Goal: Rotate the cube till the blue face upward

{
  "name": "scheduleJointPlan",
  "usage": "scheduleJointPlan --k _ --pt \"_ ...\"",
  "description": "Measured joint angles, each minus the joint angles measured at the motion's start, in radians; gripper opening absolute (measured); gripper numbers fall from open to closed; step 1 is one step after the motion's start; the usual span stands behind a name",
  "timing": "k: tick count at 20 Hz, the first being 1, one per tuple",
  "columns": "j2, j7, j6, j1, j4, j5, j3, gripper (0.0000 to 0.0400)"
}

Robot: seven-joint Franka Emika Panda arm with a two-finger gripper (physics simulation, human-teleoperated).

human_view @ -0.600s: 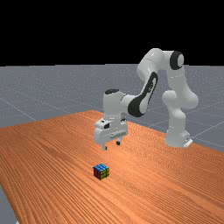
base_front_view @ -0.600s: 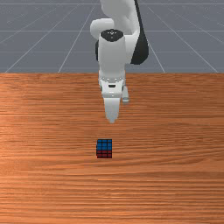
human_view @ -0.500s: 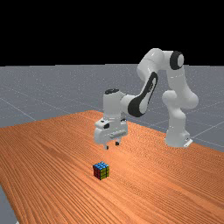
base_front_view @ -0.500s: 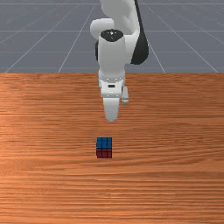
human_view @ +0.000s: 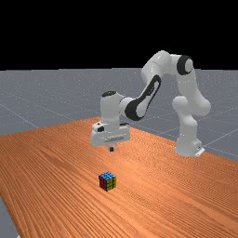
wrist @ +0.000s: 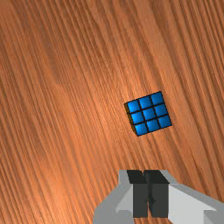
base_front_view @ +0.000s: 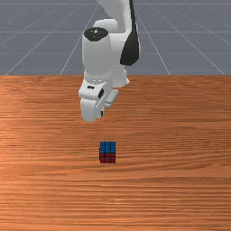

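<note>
So the cube (base_front_view: 107, 152) is sitting flat on the wooden table (base_front_view: 180, 180), blue face up, with the red side toward the front view's camera. In the far view you can see a yellow side too. The gripper (human_view: 111, 148) hangs in the air above the tabletop, well off the cube, not touching it. Fingers (wrist: 140, 201) look pretty much closed together in the wrist view, nothing pinched between them. Front view kinda hides the tips, so I can't really judge the gap from there.
</note>
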Motion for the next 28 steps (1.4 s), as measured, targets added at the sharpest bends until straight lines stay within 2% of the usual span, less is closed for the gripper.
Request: scheduleJointPlan --k 13,28 --pt "0.035 0.480 -0.100 0.068 0.064 0.043 -0.074 0.0000" --pt "0.100 0.999 -0.190 0.119 0.128 0.133 -0.149 0.0000"
